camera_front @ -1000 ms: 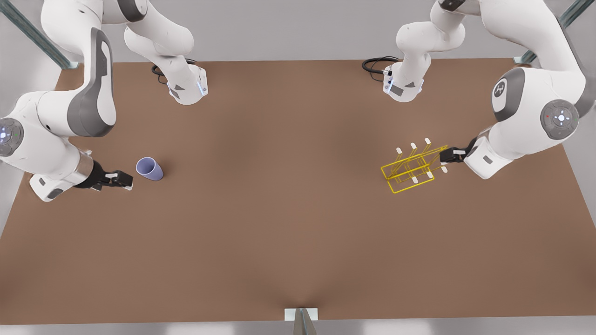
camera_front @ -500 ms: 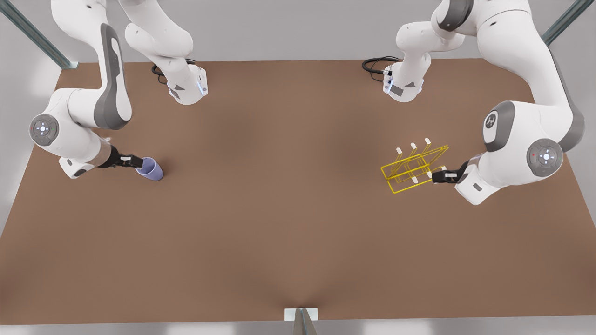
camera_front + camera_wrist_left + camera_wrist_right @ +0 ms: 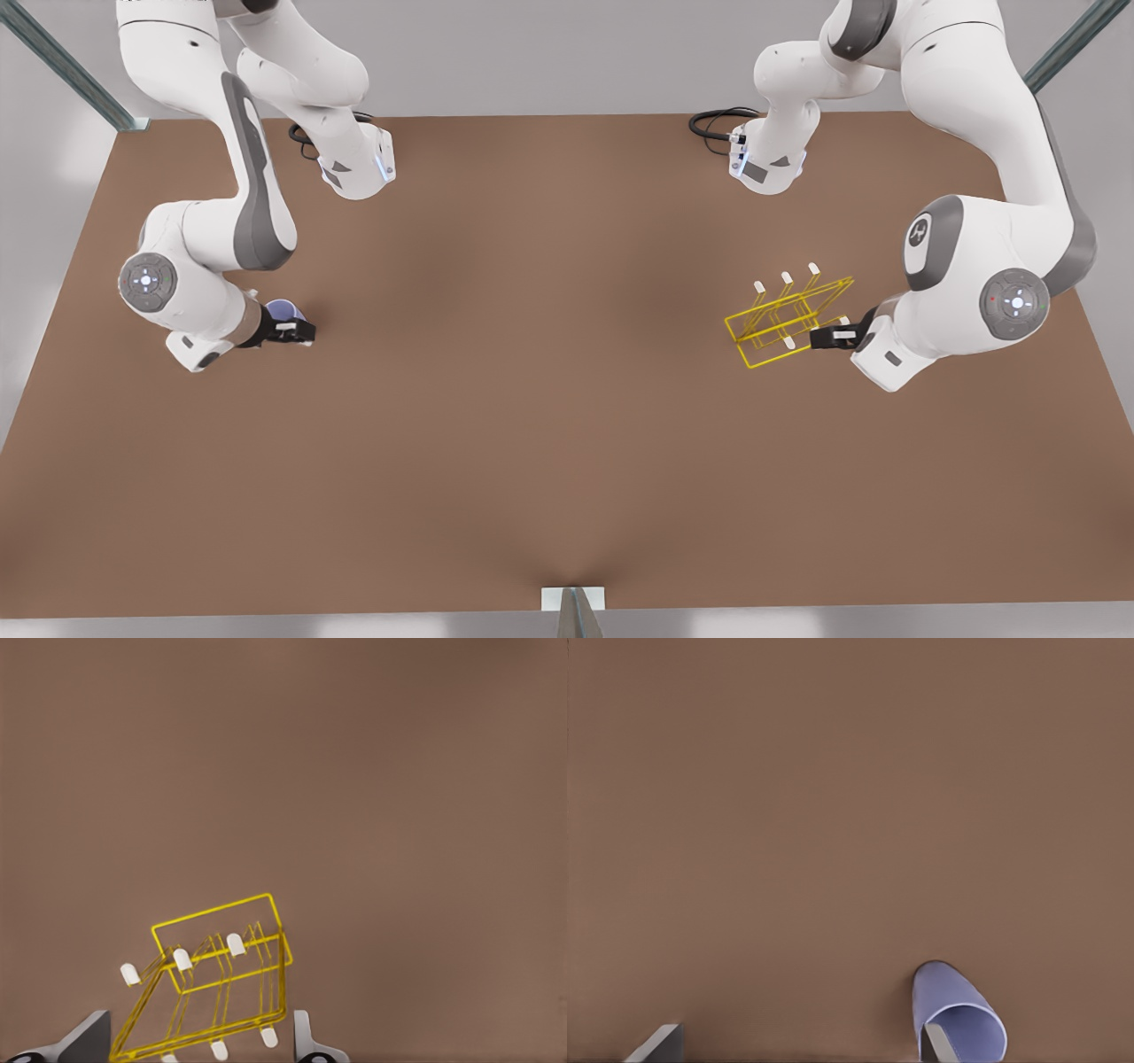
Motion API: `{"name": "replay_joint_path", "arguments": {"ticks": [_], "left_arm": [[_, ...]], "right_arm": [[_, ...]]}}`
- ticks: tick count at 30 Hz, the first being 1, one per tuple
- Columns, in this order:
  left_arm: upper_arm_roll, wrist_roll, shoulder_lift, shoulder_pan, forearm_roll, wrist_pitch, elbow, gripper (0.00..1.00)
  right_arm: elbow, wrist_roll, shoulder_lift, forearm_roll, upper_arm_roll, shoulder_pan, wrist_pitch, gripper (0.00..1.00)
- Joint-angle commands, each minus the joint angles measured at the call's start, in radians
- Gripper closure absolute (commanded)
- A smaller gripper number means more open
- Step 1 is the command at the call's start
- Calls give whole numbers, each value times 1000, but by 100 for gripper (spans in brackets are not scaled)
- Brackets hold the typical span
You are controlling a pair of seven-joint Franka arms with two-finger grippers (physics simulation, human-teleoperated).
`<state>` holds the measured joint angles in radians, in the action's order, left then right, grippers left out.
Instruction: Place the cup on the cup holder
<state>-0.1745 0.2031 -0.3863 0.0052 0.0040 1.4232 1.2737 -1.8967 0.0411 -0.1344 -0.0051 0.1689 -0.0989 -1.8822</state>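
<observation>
Front view, starting from the near edge: a big stretch of bare brown table [image 3: 567, 461], then the action further back. One cup [image 3: 282, 309], one holder [image 3: 784, 323], two arms. The cup is a lavender-blue tumbler sitting on the table toward the front view's left, mostly covered by the right gripper [image 3: 297, 333], which is right at it. From the right wrist view, the cup [image 3: 957, 1014] stands upright with its open mouth facing the camera, and one finger [image 3: 937, 1045] sits at the rim while the other [image 3: 660, 1043] is well off to the side, so the jaws are spread wide and not clamped on anything. Over on the front view's right, the yellow wire holder rests on the table with its white-tipped pegs; I count six tips. The left gripper [image 3: 819, 338] is at its near corner, and the left wrist view shows the holder [image 3: 217, 979] between two fingers [image 3: 306, 1041] held apart, not squeezing it. Further back are two arm bases and two black cables [image 3: 719, 120].
</observation>
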Motion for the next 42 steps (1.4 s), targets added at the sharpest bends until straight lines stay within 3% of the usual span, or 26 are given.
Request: {"name": "replay_joint_path", "arguments": {"ticks": [1,4,7,13,19,30,42], "left_arm": [[0,44,1,-1,1,-6,0,0],[0,44,1,-5,1,-12,0,0],[0,44,1,-4,1,-13,0,0],[0,59,1,-13,1,-16,0,0],[0,59,1,-14,1,-18,3,0],[0,58,1,-19,1,-26,6,0],[0,58,1,-36,-1,-33,9,0]], "right_arm": [[4,25,-17,-1,-25,21,41,0],[91,26,-70,-1,-17,5,120,0],[74,52,-85,-1,-17,16,11,0],[-47,53,-71,-1,-9,13,-146,0],[-254,192,-56,-26,115,18,-341,0],[-200,197,-21,-102,115,-51,-227,0],[-346,126,2,-104,119,-122,-373,0]]}}
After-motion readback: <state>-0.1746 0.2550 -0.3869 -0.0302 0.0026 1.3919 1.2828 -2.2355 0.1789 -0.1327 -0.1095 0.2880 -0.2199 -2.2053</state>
